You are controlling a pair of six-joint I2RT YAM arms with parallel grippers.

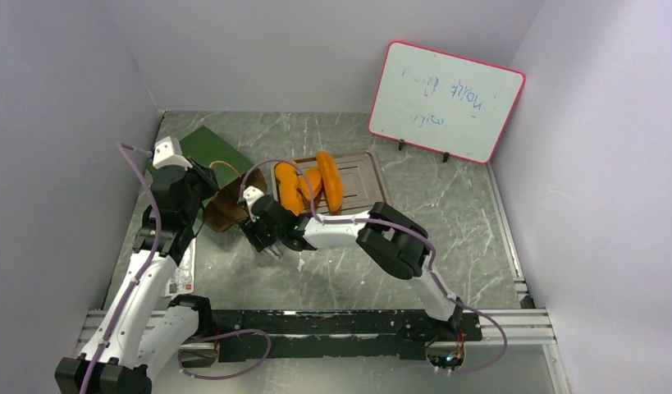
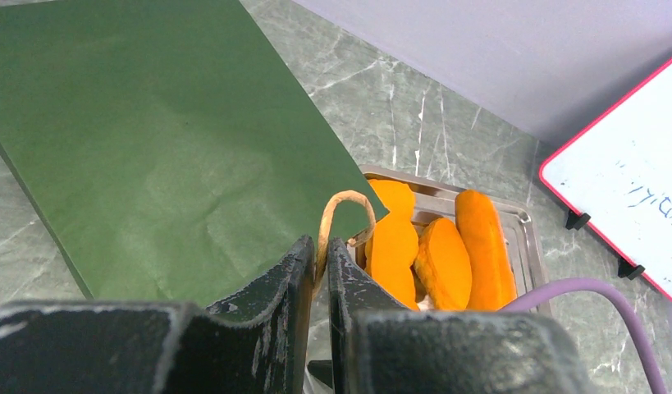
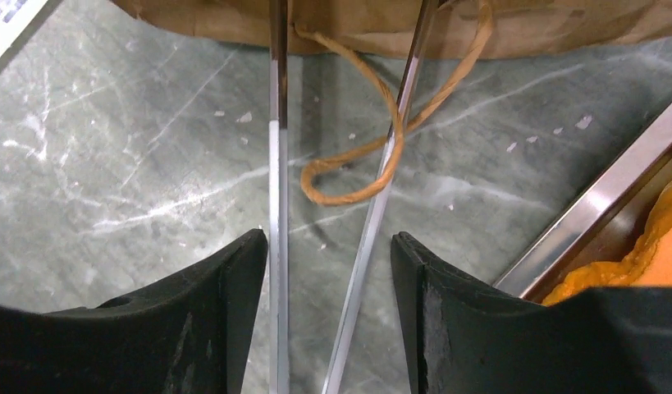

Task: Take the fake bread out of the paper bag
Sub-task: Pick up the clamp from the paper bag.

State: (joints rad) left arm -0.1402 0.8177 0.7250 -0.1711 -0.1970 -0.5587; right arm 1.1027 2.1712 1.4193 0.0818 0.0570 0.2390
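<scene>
While the left gripper (image 2: 320, 250) is pinched tight on a tan cord handle (image 2: 345, 199) of the paper bag (image 2: 152, 148), which it holds up, the right gripper (image 3: 326, 242) clasps the metal tongs (image 3: 275, 205) between its jaws. The fake bread (image 2: 443, 263) lies in the silver tray (image 2: 431, 195), just beside the bag's mouth.

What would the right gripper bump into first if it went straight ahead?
Probably the paper bag: its brown mouth lies straight ahead of the right gripper, whose metal tongs reach it. Depth is unclear.
</scene>
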